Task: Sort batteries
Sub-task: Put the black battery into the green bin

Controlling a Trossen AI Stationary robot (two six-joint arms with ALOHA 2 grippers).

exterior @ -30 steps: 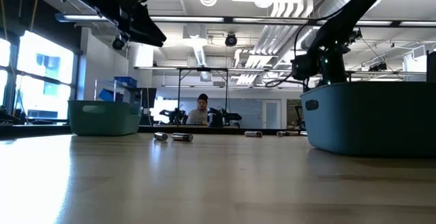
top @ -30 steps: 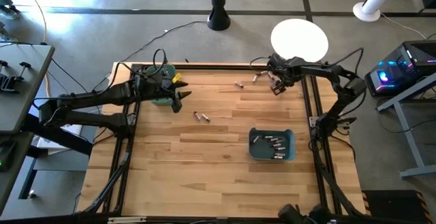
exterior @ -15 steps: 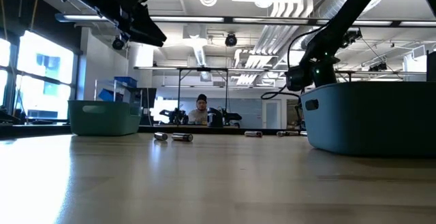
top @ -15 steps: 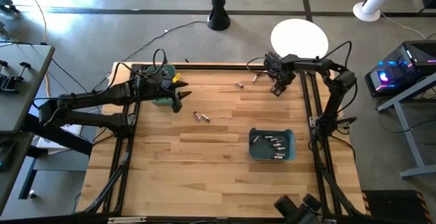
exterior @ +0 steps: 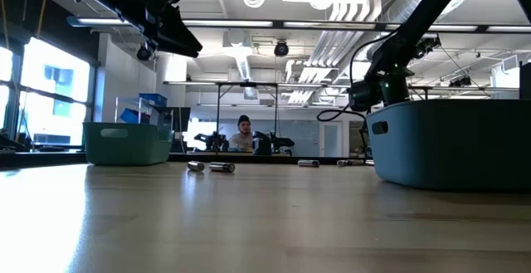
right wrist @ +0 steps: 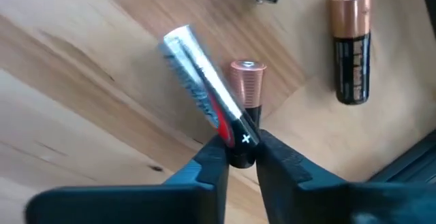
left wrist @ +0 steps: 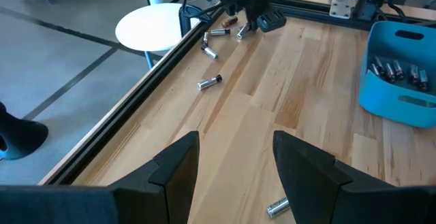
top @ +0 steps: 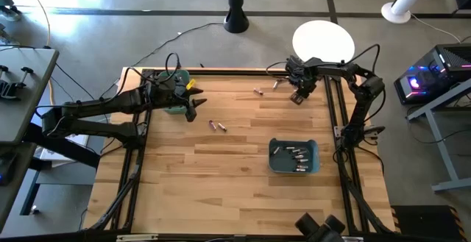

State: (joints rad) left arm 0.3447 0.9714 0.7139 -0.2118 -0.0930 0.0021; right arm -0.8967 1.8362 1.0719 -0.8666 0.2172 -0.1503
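Batteries (top: 216,126) are what I must sort, and from above I see two of them lying together near the middle of the desk (top: 221,183), a little toward its far edge. More lie at the far edge near the right corner (top: 258,91), and several are already in the blue bin (top: 294,157) beside the right edge. The right claw (top: 297,95) is low at that far right corner. The left claw (top: 193,111) hangs above the desk near the green bin (top: 175,109) at the far left corner.

In the low view, the pair of batteries (exterior: 211,167) lies flat on the desk, and the left claw (exterior: 170,26) is high above it.

From the left wrist, I see my left claw (left wrist: 235,163) open, with nothing between its fingers.

From the right wrist, the right claw (right wrist: 237,157) is closing on the black end of a silver battery; a copper-and-black battery (right wrist: 244,108) lies behind it, and another copper battery (right wrist: 352,47) lies apart.
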